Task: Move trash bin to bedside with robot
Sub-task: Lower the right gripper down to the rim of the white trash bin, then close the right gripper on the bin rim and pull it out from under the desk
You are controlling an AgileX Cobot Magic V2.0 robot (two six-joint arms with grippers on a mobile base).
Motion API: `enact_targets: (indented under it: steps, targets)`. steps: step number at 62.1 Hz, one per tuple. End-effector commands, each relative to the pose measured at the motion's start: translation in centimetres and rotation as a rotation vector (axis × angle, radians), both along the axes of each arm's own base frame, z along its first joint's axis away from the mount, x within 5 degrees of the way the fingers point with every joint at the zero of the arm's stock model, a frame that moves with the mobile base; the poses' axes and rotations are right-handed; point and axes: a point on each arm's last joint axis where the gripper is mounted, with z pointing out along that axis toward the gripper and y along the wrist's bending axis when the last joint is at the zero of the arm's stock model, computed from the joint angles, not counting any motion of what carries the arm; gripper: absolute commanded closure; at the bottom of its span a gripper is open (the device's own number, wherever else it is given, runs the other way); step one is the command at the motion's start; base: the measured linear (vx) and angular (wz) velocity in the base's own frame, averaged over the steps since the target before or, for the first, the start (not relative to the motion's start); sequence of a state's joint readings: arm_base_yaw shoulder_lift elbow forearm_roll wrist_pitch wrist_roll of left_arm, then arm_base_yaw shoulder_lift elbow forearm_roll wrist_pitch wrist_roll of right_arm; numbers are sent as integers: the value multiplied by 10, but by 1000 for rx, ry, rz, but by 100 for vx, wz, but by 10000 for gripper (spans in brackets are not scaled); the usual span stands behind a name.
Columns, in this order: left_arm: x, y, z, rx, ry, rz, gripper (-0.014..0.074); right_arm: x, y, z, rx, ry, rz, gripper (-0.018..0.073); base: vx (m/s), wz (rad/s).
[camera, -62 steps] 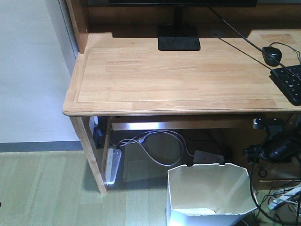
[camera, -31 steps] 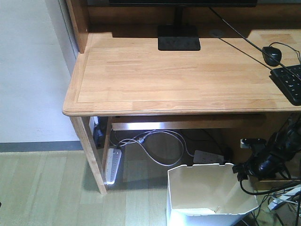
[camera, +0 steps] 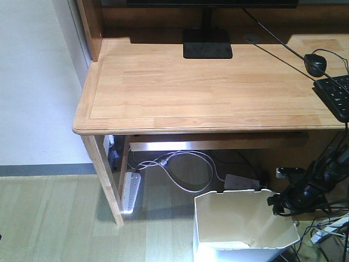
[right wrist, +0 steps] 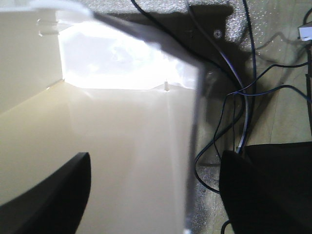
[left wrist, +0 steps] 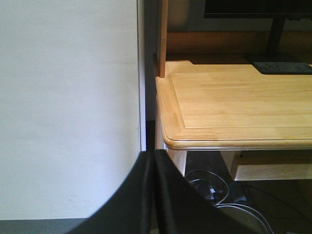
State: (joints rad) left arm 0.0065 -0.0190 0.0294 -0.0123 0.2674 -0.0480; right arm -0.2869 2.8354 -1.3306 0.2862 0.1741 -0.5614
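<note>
STEP grasp rim | white faceted plastic trash bin (camera: 234, 218) at 5 o'clock, beneath light wooden desk (camera: 207, 82) | right black gripper (right wrist: 156, 168) open, straddling its 3 o'clock wall | left black gripper (left wrist: 152, 195) closed, empty | close squarely, avoid loose black cables (right wrist: 237, 90)

Trash bin (camera: 240, 218) base cut off by the lower edge, its floor washed out by glare in the right wrist view, keyboard (camera: 335, 95) cropped at right, monitor (camera: 207, 48) mostly above the frame, left gripper (left wrist: 152, 195) a dark blur
</note>
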Motion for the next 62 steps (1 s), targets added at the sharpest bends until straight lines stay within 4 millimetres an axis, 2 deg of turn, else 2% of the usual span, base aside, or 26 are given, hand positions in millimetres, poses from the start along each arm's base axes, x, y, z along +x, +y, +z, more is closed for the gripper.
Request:
enact_targets:
  steps: [1,9,19,29,43,52,62]
  targets:
    - [1,0,-3,-12,-56,-1,602,12,-22,17,-19,-60,-49,29,0,0]
    - [1,0,-3,-12,-56,-1,602,7,-32,14,-20,-54,-49,29,0,0]
    - [1,0,-3,-12,-56,-1,602,1,-22,2,-11,-29,42,29,0,0]
    - [1,0,-3,-12,-56,-1,602,-5,-18,-10,-18,-25,32,29,0,0]
    - [1,0,-3,-12,-56,-1,602,5,-19,-27,24,7,31,55,0,0]
    - [1,0,-3,-12,-56,-1,602,18,-17,-33,78,37,23,162,0,0]
    - [1,0,-3,-12,-56,-1,602,24,-14,-33,136,55,6,433,0,0]
